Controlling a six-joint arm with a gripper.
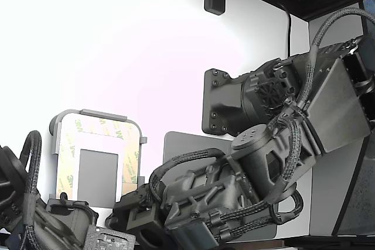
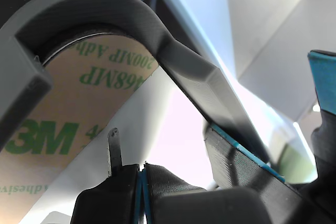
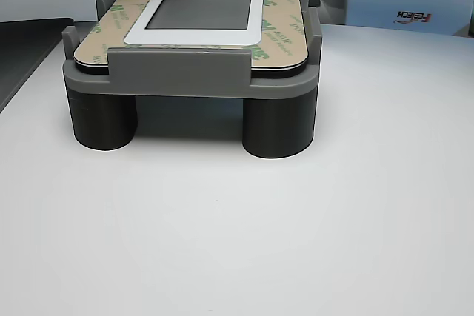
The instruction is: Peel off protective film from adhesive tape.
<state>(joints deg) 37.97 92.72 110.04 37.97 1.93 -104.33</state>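
The tape point(image 3: 281, 31) frame looks fully lined on the fixture point(image 3: 185, 72), so peeling seems barely begun. The gripper point(image 2: 142, 174) sits at its corner, fingers together, on what I cannot tell.

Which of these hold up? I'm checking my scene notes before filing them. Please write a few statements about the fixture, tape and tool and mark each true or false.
1. The adhesive tape frames a white panel with a grey centre. True.
2. The grey fixture lies flat on the table. False: it stands raised on dark cylindrical legs.
3. The tape liner carries green 3M print. True.
4. The tool is spread wide open. False: in the wrist view its tips meet, beside the fixture's rim.
5. The tape liner is blue. False: it is tan.
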